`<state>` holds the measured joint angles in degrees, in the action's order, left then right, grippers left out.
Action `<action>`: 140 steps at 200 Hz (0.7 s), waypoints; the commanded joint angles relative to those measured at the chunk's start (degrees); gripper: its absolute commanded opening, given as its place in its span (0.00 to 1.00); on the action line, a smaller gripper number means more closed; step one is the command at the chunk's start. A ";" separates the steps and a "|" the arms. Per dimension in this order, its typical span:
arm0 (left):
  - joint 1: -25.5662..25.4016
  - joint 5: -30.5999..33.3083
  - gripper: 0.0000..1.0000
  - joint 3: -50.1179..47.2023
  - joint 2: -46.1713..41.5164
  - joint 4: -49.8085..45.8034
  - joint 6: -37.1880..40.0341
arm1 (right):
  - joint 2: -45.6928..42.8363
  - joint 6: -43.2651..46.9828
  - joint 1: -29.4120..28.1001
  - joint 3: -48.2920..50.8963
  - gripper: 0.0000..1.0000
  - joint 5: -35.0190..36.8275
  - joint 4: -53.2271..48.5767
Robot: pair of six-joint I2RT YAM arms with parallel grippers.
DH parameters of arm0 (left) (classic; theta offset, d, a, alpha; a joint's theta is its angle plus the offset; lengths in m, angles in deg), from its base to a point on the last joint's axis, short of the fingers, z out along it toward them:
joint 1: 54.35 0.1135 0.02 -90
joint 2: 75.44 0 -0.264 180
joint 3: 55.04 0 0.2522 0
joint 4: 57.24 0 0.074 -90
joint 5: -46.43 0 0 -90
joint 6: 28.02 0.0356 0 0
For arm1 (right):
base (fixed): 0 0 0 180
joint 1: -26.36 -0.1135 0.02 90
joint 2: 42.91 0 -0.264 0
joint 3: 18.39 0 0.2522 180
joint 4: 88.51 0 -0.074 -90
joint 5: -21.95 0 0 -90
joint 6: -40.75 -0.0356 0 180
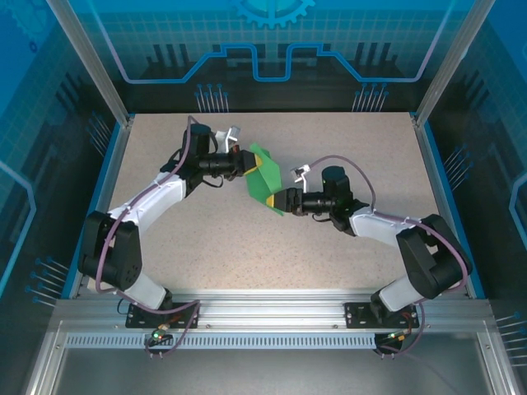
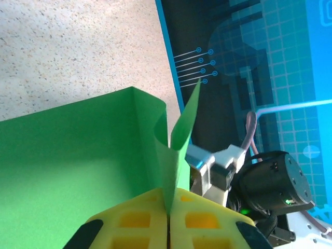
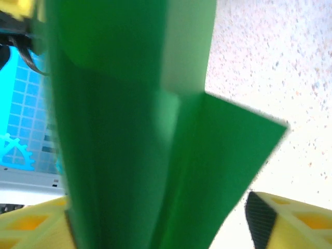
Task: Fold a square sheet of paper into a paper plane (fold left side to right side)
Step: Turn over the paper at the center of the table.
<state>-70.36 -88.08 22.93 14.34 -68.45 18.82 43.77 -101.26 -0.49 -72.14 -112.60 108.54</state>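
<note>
The square sheet of paper is bright green, partly folded and creased, and hangs above the table's middle between both arms. My left gripper holds its upper left edge. In the left wrist view the yellow pads press together on a rolled green fold, and the left gripper is shut on it. My right gripper is at the sheet's lower edge. In the right wrist view the sheet runs between the right gripper's spread fingers, and the right finger stands apart from the paper. The paper plane is out of view.
The speckled beige table has a blue rim, with aluminium posts at the back corners and a rail along the near edge. The right arm's wrist sits just behind the sheet in the left wrist view.
</note>
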 commanded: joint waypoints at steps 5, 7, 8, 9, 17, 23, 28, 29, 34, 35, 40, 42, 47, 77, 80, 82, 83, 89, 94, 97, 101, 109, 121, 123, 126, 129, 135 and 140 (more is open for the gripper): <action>-0.07 -3.10 0.07 -1.95 -1.69 2.72 -1.94 | -2.31 0.36 1.94 -2.28 0.60 -1.31 1.14; -0.07 -3.16 0.07 -2.02 -1.70 2.79 -1.93 | -2.41 0.45 2.08 -2.29 0.59 -1.32 1.06; -0.12 -3.23 0.07 -2.04 -1.75 2.80 -1.93 | -2.49 0.48 2.12 -2.33 0.59 -1.28 1.04; -0.14 -3.27 0.07 -2.14 -1.78 2.85 -1.89 | -2.52 0.49 2.18 -2.35 0.58 -1.30 0.98; -0.16 -3.49 0.07 -2.30 -1.94 3.04 -1.77 | -3.06 0.67 2.65 -2.46 0.54 -1.09 0.60; -0.16 -3.64 0.07 -2.41 -1.98 3.02 -1.68 | -3.41 0.80 2.92 -2.65 0.50 -0.98 0.24; -0.16 -3.82 0.07 -2.42 -2.06 2.91 -1.52 | -3.71 0.93 3.15 -2.68 0.47 -0.88 -0.20; -0.16 -3.83 0.07 -2.42 -2.06 2.90 -1.51 | -3.75 0.94 3.18 -2.71 0.46 -0.88 -0.30; -0.17 -3.99 0.07 -2.49 -1.93 2.83 -1.41 | -3.97 1.24 3.36 -2.92 0.43 -0.79 -0.81; -0.17 -4.04 0.07 -2.50 -1.91 2.82 -1.41 | -4.01 1.27 3.37 -2.95 0.42 -0.75 -0.96; -0.16 -4.16 0.07 -2.57 -1.93 2.82 -1.38 | -4.27 1.72 3.47 -3.13 0.39 -0.73 -1.63; -0.16 -4.22 0.07 -2.63 -1.88 2.82 -1.33 | -4.37 1.88 3.54 -3.27 0.38 -0.71 -2.00; -0.16 -4.20 0.08 -2.72 -1.82 2.99 -1.32 | -4.56 2.36 3.56 -3.54 0.35 -0.65 -2.97; -0.16 -4.27 0.11 -3.21 -1.82 3.08 -0.99 | -5.85 4.61 3.71 -4.54 0.17 -0.01 -7.35; -0.16 -4.31 0.11 -3.25 -1.86 3.08 -0.97 | -5.86 4.97 3.70 -4.67 0.16 -0.05 -7.74; -0.14 -4.21 0.11 -3.29 -1.81 3.08 -0.97 | -5.94 5.12 3.72 -4.77 0.15 -0.03 -8.19; -0.15 -4.20 0.11 -3.29 -1.81 3.08 -0.96 | -5.96 5.18 3.72 -4.93 0.14 0.03 -8.42; -0.16 -4.13 0.12 -3.30 -1.88 3.08 -0.88 | -6.01 5.70 3.65 -5.11 0.13 0.07 -9.25; -0.14 -4.09 0.12 -3.30 -1.79 3.08 -1.00 | -6.08 5.95 3.57 -5.19 0.11 0.10 -9.63; -0.16 -4.15 0.12 -3.30 -1.73 3.08 -0.97 | -6.10 6.11 3.56 -5.19 0.10 0.18 -9.85; -0.16 -4.10 0.13 -3.22 -1.79 3.14 -0.96 | -6.16 6.30 3.56 -5.35 0.09 0.25 -10.38; -0.16 -4.17 0.17 -3.14 -1.71 3.08 -0.88 | -6.25 6.63 3.54 -5.52 0.08 0.51 -11.08; -0.15 -3.73 0.30 -2.88 -1.78 2.01 -0.11 | -6.54 7.67 3.52 -6.08 0.08 1.47 -13.19; -0.14 -3.63 0.32 -2.80 -1.82 1.67 0.22 | -6.63 7.94 3.53 -6.14 0.08 1.73 -13.73; -0.13 -3.32 0.34 -2.65 -1.92 1.02 0.67 | -6.80 8.38 3.48 -6.32 0.07 2.09 -14.50; -0.08 -3.03 0.35 -2.46 -2.08 0.24 1.33 | -6.94 8.78 3.46 -6.53 0.07 2.43 -14.95; 0.00 -2.15 0.37 -2.13 -2.43 -1.60 2.69 | -7.32 9.79 3.47 -6.77 0.07 3.34 -17.38; 0.16 -1.13 0.40 -1.96 -3.00 -3.24 3.99 | -7.72 10.77 3.46 -7.05 0.08 4.33 -19.38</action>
<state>-70.36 -90.35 20.44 14.06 -66.94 18.56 38.52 -95.09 2.42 -76.77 -111.29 97.37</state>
